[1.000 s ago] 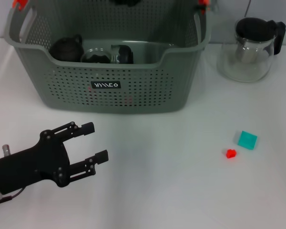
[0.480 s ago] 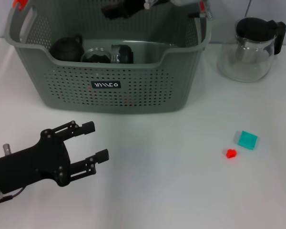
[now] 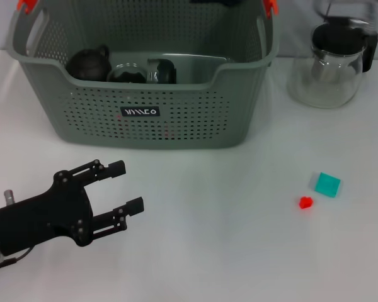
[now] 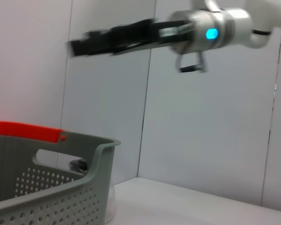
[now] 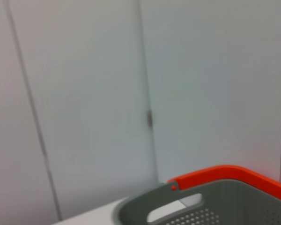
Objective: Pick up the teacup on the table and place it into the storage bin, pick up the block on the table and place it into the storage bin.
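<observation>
Sitting at twelve o'clock on the white surface (image 3: 195, 251), the grey-green perforated storage bin (image 3: 151, 119) with orange handle clips (image 3: 25, 6) and a small black label (image 3: 139, 112) holds a dark round teapot (image 3: 88, 63) at its nine o'clock end, with a clear glass vessel (image 3: 127, 73) beside it and a dark teacup (image 3: 166, 71) touching that, all along the near wall. Outside the bin at two o'clock stands a glass teapot (image 3: 331, 66) with a black lid, apart from the bin's corner. The teal block (image 3: 327, 184) lies at four o'clock on the surface, well apart from the bin, with a small red piece (image 3: 305, 202) just beside it at its seven o'clock. The left tool (image 3: 121, 189) hovers at eight o'clock, its two black fingers spread with nothing between them, pointing toward three o'clock. The head view shows only a dark sliver of the right arm at the top edge over the bin; the left wrist view shows the right tool (image 4: 84, 44) high in the air above the bin's rim, blurred, so whether its fingers are spread or pressed together I cannot tell. The right wrist view shows the bin's orange-edged handle corner and pale panelled walls behind.
</observation>
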`<state>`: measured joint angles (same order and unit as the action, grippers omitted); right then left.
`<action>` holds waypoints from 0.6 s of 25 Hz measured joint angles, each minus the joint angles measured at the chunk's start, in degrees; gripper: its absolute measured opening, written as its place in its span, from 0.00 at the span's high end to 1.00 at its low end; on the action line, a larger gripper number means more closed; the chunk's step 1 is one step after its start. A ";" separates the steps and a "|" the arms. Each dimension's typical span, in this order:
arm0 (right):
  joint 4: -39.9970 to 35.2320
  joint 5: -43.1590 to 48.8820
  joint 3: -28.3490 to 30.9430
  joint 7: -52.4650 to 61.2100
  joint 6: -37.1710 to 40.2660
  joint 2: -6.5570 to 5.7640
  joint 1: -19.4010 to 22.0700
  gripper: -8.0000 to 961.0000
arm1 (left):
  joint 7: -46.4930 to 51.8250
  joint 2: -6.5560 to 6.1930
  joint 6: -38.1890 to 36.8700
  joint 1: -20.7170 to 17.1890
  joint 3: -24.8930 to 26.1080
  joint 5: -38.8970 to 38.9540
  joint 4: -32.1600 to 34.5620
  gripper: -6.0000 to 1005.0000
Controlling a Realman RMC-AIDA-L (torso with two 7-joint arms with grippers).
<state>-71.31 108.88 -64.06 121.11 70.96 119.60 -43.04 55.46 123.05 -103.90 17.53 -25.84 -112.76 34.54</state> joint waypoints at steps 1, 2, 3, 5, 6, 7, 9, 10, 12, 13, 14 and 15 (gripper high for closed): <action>-2.15 -2.10 1.27 -1.05 3.09 -0.06 2.42 0.38 | 0.00 0.00 0.03 -0.05 0.03 0.00 0.00 0.27; -4.22 -4.24 2.84 -2.16 6.33 -0.11 4.45 0.38 | 0.00 -0.02 0.03 -0.07 0.07 0.01 0.00 0.27; -5.63 -6.15 4.38 -3.10 9.62 -0.12 6.18 0.38 | 0.00 -0.04 0.03 -0.07 0.12 0.02 0.00 0.27; -7.83 -10.17 8.01 -5.35 17.06 -0.11 9.45 0.38 | 0.00 -0.10 0.03 -0.07 0.18 0.04 0.00 0.27; -8.51 -11.80 9.78 -6.34 20.51 -0.12 10.73 0.38 | 0.00 -0.13 0.02 -0.04 0.19 0.05 0.00 0.27; -8.92 -12.89 11.23 -7.16 23.43 -0.11 11.71 0.38 | 0.00 -0.15 0.03 0.00 0.18 0.05 0.00 0.27; -9.31 -14.28 14.34 -8.96 29.07 -0.09 13.51 0.38 | 0.00 -0.17 0.02 0.16 0.18 0.07 0.00 0.27; -9.35 -14.45 15.74 -9.88 31.34 0.00 14.30 0.38 | 0.00 -0.17 0.03 0.20 0.18 0.08 0.00 0.27; -9.28 -14.18 17.76 -12.04 35.19 0.09 15.69 0.38 | 0.00 -0.18 0.07 0.21 0.18 0.09 0.00 0.27; -9.17 -13.80 18.28 -13.09 36.84 0.07 16.29 0.38 | 0.00 -0.18 0.09 0.22 0.18 0.09 0.00 0.27; -9.08 -13.23 18.81 -14.29 38.45 -0.01 17.13 0.38 | 0.00 -0.18 0.09 0.22 0.18 0.10 0.00 0.27; -9.06 -12.73 19.09 -15.02 39.76 -0.09 17.75 0.38 | 0.00 -0.18 0.10 0.22 0.18 0.10 0.00 0.27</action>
<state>-80.36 96.15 -44.97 106.09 110.72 119.52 -25.29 55.46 122.87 -103.81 17.75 -25.66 -112.67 34.54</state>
